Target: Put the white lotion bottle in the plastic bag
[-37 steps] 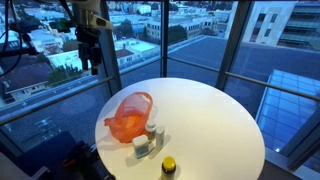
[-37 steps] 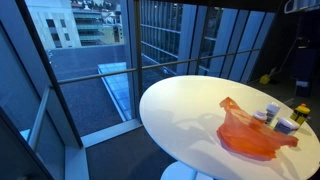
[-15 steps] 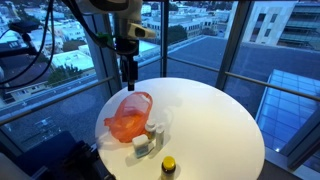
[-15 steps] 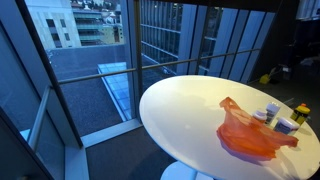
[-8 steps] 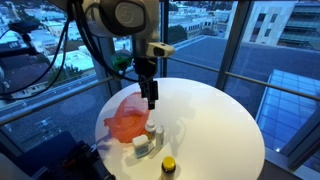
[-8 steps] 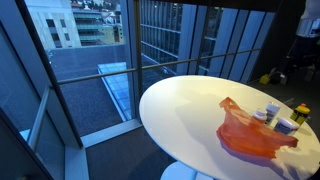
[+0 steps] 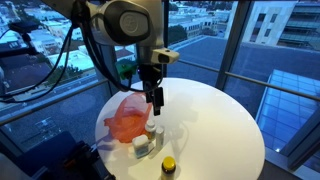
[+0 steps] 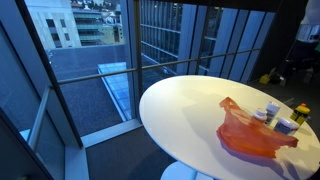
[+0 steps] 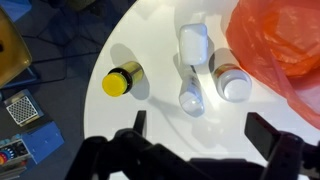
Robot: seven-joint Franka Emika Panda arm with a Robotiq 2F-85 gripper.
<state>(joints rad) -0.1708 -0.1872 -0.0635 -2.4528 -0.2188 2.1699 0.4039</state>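
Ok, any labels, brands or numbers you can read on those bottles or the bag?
No text can be read.
The white lotion bottle: no print shows.
The yellow-capped bottle and the white-capped bottle: seen from above, labels unreadable.
The orange plastic bag: no print visible.

the plastic bag (image 9: 285, 45) is translucent orange-red. the lotion bottle (image 9: 192, 62) is white with a darker label. the yellow-lidded jar (image 9: 122, 82) has a dark body; the small jar (image 9: 233, 84) has a white cap. the claw (image 7: 157, 100) is black.
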